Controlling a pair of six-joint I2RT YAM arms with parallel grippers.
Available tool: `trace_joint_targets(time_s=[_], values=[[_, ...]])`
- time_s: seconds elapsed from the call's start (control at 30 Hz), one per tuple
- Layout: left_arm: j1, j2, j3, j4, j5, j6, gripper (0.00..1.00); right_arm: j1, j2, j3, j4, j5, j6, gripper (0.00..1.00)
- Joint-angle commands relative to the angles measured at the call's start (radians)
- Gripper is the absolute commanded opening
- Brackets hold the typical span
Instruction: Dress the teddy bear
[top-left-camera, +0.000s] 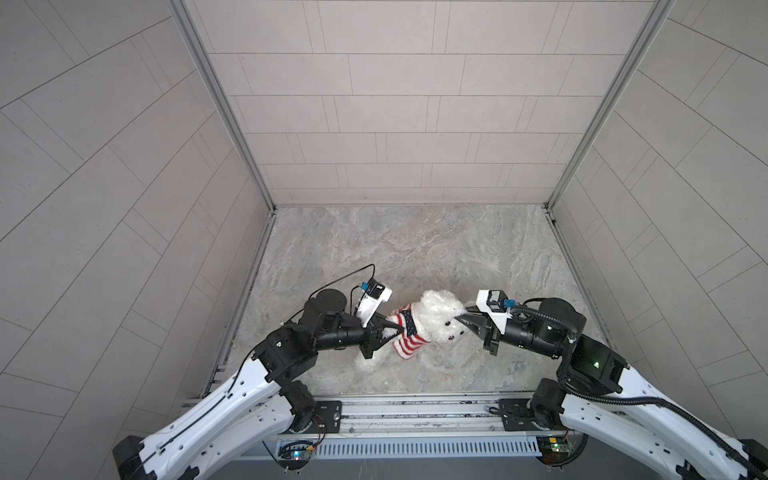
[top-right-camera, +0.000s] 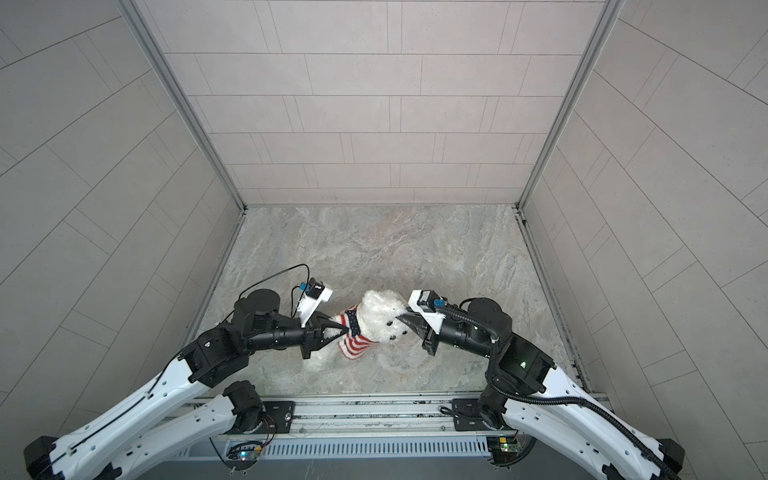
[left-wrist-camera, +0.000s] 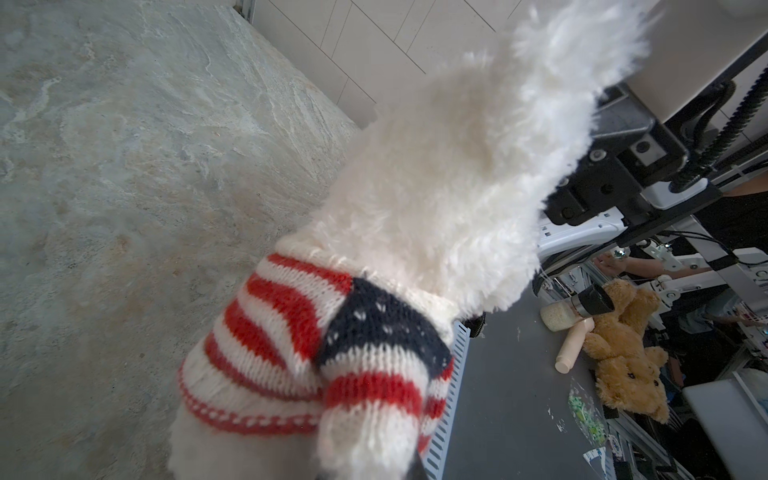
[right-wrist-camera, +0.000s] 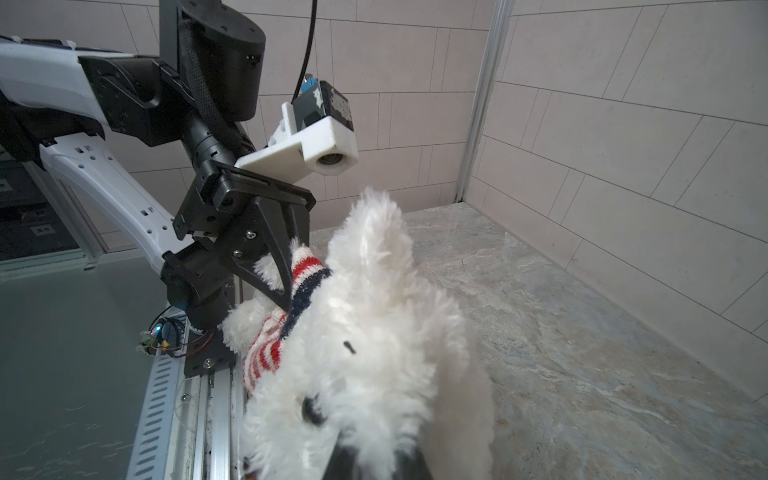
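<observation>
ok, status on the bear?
Left end effector shut on sweater sleeve. Right end effector shut on teddy bear, at head fur. Sweater past head, on torso. Nothing in the way.

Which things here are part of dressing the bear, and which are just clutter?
In the job: fluffy white plush teddy bear; red-and-white striped knit sweater; left gripper; right gripper.
Lying about: brown plush bear; black-capped clear jar; cream plastic bottle.
</observation>
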Motion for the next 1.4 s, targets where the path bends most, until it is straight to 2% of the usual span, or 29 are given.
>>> trace_joint_targets(time_s=[0.0, 0.1, 0.23, 0.3, 0.4, 0.5, 0.67, 0.87, 1.17, 1.37], values=[[0.030, 0.024, 0.031, 0.056, -0.035, -0.020, 0.00, -0.001, -0.010, 0.021, 0.049, -0.015, 0.026, 0.01], [0.076, 0.068, 0.028, 0.088, -0.068, -0.050, 0.00, -0.001, 0.010, 0.028, 0.068, 0.021, 0.074, 0.00], [0.113, 0.137, 0.027, 0.137, -0.131, -0.079, 0.36, -0.001, 0.072, 0.069, 0.036, 0.149, 0.148, 0.00], [0.115, 0.162, 0.015, 0.161, -0.166, -0.103, 0.47, -0.002, 0.115, 0.101, -0.008, 0.256, 0.196, 0.00], [0.115, 0.166, -0.019, 0.194, -0.229, -0.131, 0.54, -0.005, 0.179, 0.131, -0.055, 0.366, 0.271, 0.00], [0.114, 0.135, -0.058, 0.208, -0.298, -0.156, 0.58, -0.032, 0.235, 0.142, -0.061, 0.382, 0.340, 0.00], [0.111, 0.110, -0.162, 0.322, -0.302, -0.238, 0.60, -0.068, 0.310, 0.155, -0.044, 0.368, 0.396, 0.00], [0.056, 0.177, -0.249, 0.500, -0.309, -0.315, 0.58, -0.071, 0.343, 0.157, -0.021, 0.370, 0.395, 0.00], [0.053, 0.365, -0.229, 0.628, -0.378, -0.344, 0.49, -0.071, 0.334, 0.140, 0.002, 0.341, 0.402, 0.00], [0.072, 0.405, -0.234, 0.695, -0.367, -0.369, 0.37, -0.071, 0.303, 0.118, 0.008, 0.334, 0.398, 0.00]])
